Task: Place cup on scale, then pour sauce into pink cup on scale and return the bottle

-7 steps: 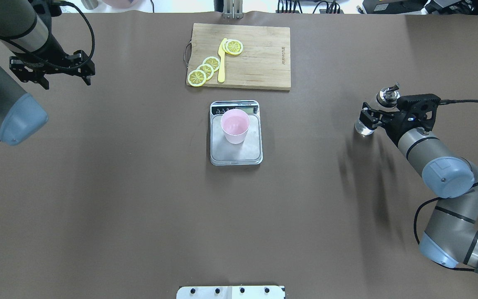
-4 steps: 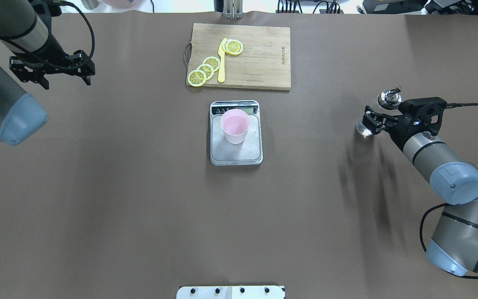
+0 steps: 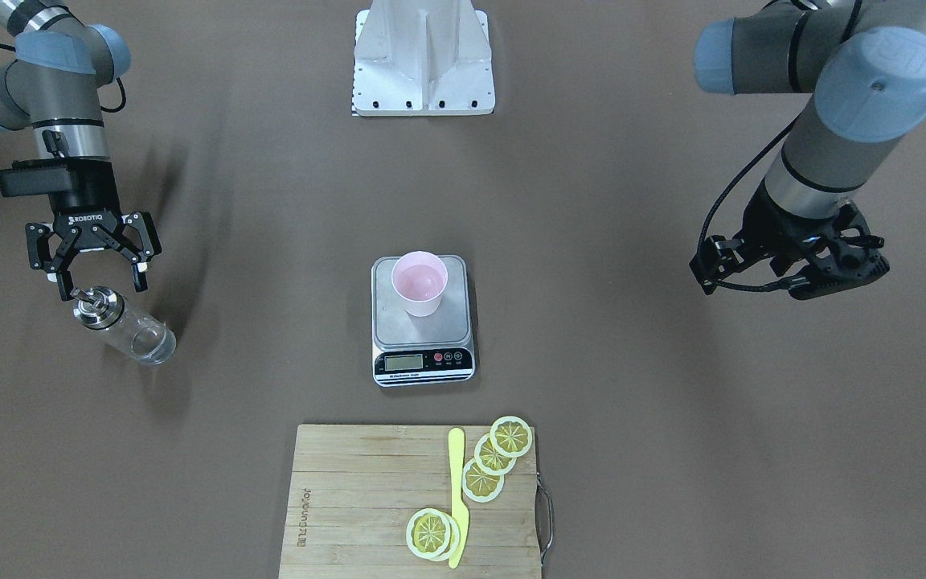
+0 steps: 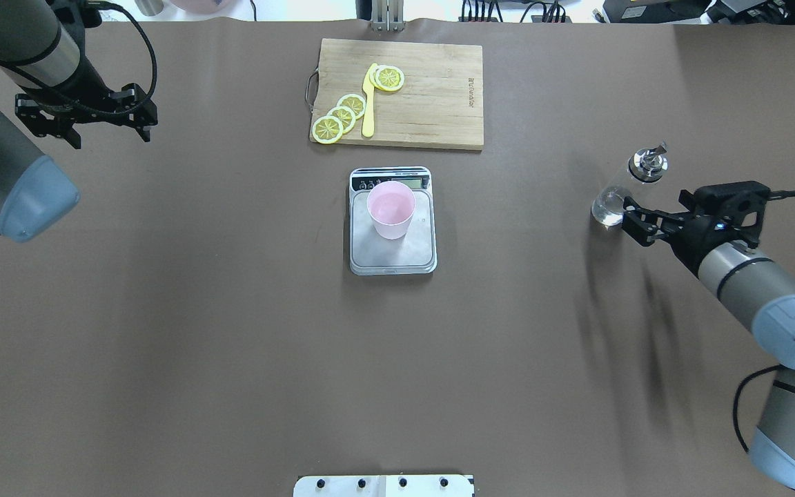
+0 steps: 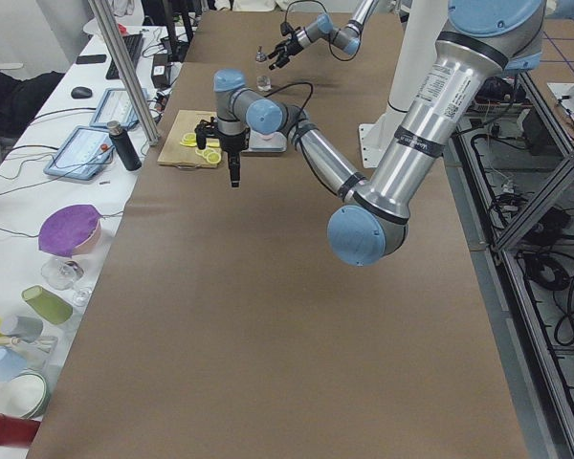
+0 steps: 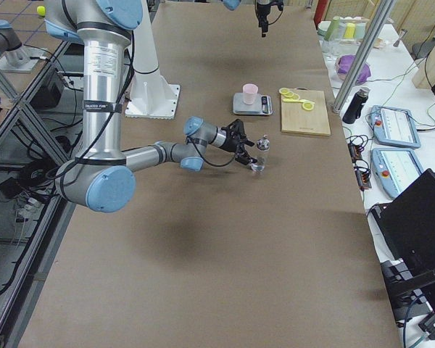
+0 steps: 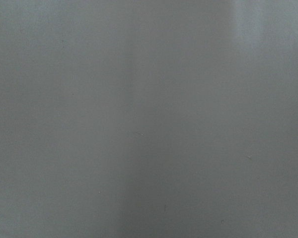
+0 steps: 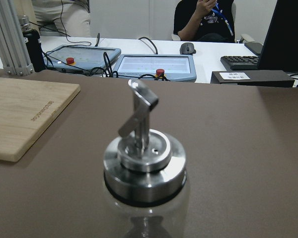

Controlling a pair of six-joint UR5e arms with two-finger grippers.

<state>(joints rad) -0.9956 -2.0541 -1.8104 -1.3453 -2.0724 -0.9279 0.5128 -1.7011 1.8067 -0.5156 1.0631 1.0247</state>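
Far left: the left claw [image 4: 113,137] hangs over the tabletop [image 4: 232,331], well apart from everything, fingers spread w/ nothing btwn them. My guess is it's parked out there so it keeps clear of the other arm. Its wrist cam shows only blank surface.

Middle: the scale [image 4: 392,257] has the cup [image 4: 390,208] standing upright on its platform, near the middle, so that step looks done imo. The inside of the cup just reads pink. The sauce is clear, so I can't tell if any is in there. Beyond the scale is a wooden cutting board [image 4: 432,96] w/ lemon slices [image 4: 342,114] and a yellow knife [image 4: 368,103] on it, not part of the job afaict.

Right: the bottle [image 4: 622,195] stands on the tabletop by itself, metal pour cap up, well apart from the scale. The right claw [image 4: 632,221] sits just beside it on the near side, fingers apart, not touching the glass. The glass is see-through and the liquid level is too hard to make out. Could be pre-grab or post-return, can't say which from this.
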